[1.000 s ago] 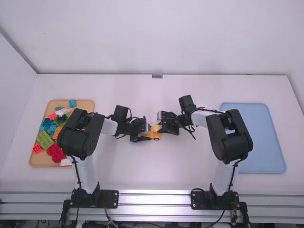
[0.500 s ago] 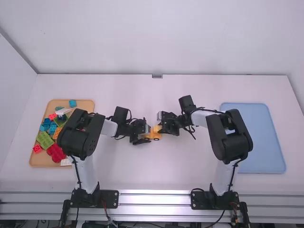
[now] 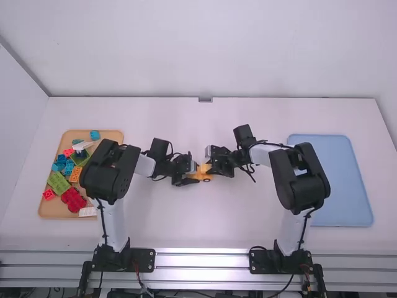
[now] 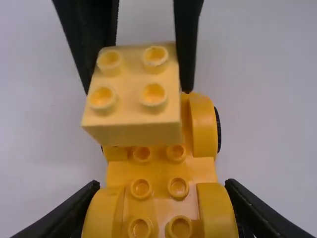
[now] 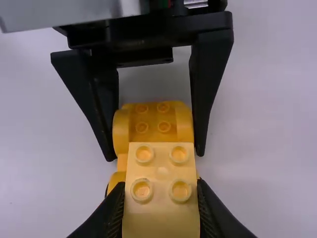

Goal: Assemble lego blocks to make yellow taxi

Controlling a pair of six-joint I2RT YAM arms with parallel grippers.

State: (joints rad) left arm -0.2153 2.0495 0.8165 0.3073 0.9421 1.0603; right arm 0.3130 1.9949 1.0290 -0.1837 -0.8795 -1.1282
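Note:
In the high view my left gripper (image 3: 193, 179) and my right gripper (image 3: 209, 169) meet mid-table at the orange-yellow car base (image 3: 202, 176). In the left wrist view the left gripper (image 4: 159, 213) is shut on the fender end of the car base (image 4: 158, 173), one finger on each side. The right gripper (image 5: 161, 213) is shut on a pale yellow two-by-two block (image 5: 161, 168), studs up. That block (image 4: 133, 94) is held above the base's far end, hiding part of it; whether they touch I cannot tell.
A wooden tray (image 3: 56, 210) with loose coloured blocks lies at the left, partly behind the left arm. A light blue tray (image 3: 347, 180) lies at the right, beside the right arm's elbow.
Over the last half second my left gripper and the car base have shifted slightly to the right, after a small shift left before that. The right arm looks unmoved.

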